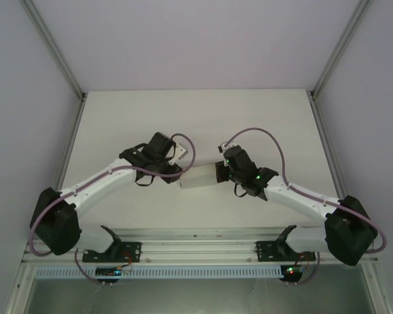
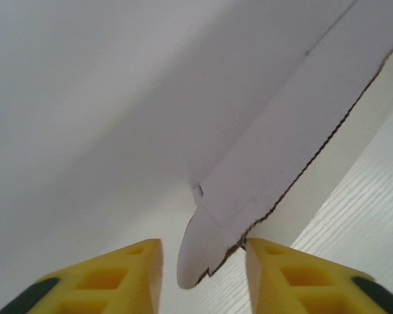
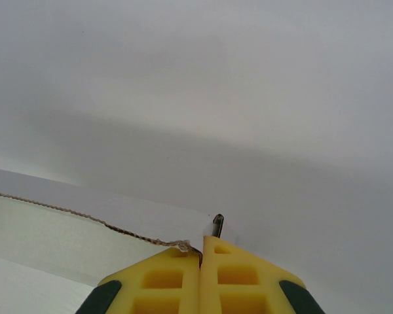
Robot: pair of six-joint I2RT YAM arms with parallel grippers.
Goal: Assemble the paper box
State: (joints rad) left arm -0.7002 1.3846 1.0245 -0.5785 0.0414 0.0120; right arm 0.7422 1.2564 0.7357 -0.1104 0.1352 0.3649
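**Three Lenses Trained on One White Box**

The top camera looks steeply down from above and behind the arm bases (image 1: 121,252), taking in the whole table (image 1: 262,118) out to its far edge, with the paper box (image 1: 200,178) near mid-table. The left wrist camera looks out past the left gripper (image 2: 203,278), hard up against the card, a strip of table at lower right. The right wrist camera sits just as close behind the right gripper (image 3: 201,278). All three views share the box.
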